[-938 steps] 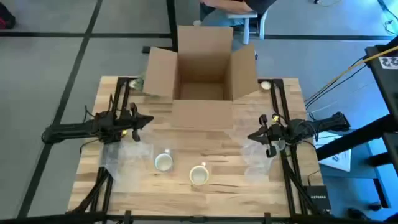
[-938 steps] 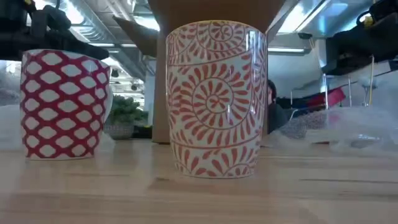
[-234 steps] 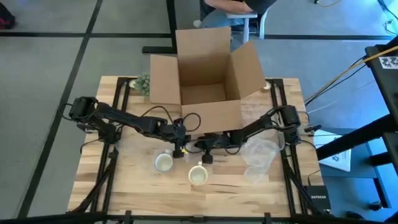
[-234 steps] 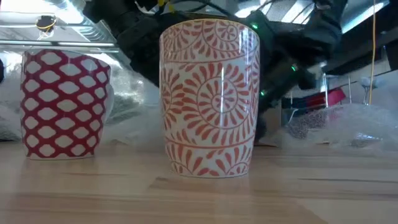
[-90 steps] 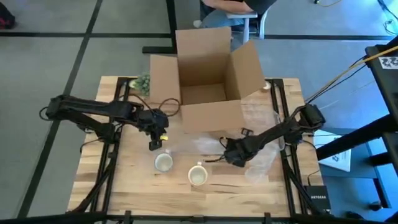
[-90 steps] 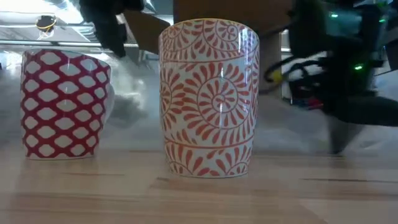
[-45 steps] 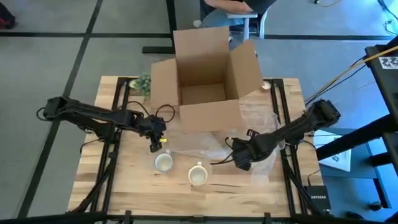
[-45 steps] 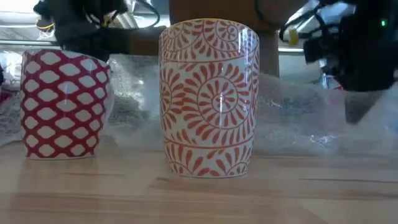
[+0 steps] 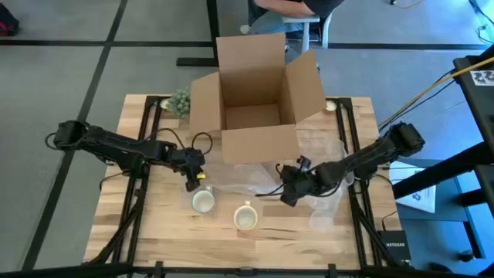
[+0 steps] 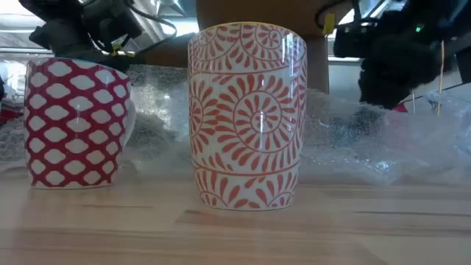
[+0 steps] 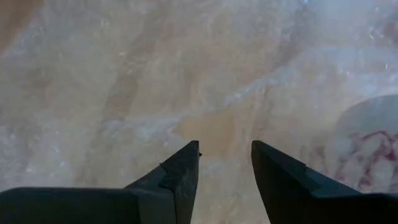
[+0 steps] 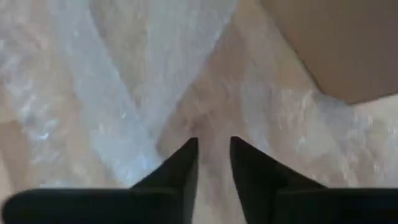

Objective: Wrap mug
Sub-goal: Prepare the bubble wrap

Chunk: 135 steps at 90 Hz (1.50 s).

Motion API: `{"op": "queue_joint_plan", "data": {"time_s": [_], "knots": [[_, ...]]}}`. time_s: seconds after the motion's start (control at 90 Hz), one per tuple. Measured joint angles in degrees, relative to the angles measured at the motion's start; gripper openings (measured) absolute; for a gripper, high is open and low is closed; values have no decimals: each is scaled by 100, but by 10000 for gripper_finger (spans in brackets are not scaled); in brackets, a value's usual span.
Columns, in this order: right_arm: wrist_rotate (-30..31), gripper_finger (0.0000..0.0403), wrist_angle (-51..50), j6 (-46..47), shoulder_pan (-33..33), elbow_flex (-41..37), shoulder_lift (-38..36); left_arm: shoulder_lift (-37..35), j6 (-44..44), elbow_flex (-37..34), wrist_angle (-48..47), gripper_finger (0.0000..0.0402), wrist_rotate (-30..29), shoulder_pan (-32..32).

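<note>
Both grippers hover over the bubble wrap (image 9: 255,176) behind the two mugs (image 9: 202,201). Left gripper (image 11: 225,163) fingers spread; right gripper (image 12: 213,148) fingers narrowly apart, holding nothing.

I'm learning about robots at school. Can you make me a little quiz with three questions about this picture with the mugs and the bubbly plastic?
1. True or false: the cardboard box is closed.
2. How many mugs stand on the table?
A. one
B. two
C. three
3. Fill in: the bubble wrap lies between the mugs and the ____.

Key
1. False. Its flaps stand open.
2. B: the diamond-pattern mug and the swirl-pattern mug.
3. Box. The left gripper and the right gripper both hang over the wrap, fingers slightly apart.
</note>
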Motion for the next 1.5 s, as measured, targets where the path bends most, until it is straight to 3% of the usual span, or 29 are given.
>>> {"op": "queue_joint_plan", "data": {"time_s": [0.256,0.422,0.5,0.622,0.767,0.867,1.056,1.289,1.5], "knots": [[526,181,2739,-1610,-761,-852,0,0,66,-8,-301,131,-329,0],[314,186,4505,-2718,-1591,-1044,71,0,107,-8,-299,131,-337,0],[277,186,4841,-3019,-1954,-1067,159,0,114,-8,-287,131,-345,0],[-295,186,5280,-3192,-2320,-1065,314,2,114,-8,-279,131,-347,0],[-910,186,5180,-3133,-2288,-1052,321,4,144,-8,-263,131,-350,7],[-990,186,4983,-3002,-2131,-1028,280,7,218,-8,-234,131,-366,17],[-1100,186,3932,-2766,-1835,-1037,224,-2,142,-8,-165,131,-191,55],[-1953,186,3176,-2062,-1372,-1032,8,-13,79,-8,-177,131,-67,-20],[-2034,186,2882,-1663,-804,-1039,301,-13,17,-8,-257,131,33,-164]]}}
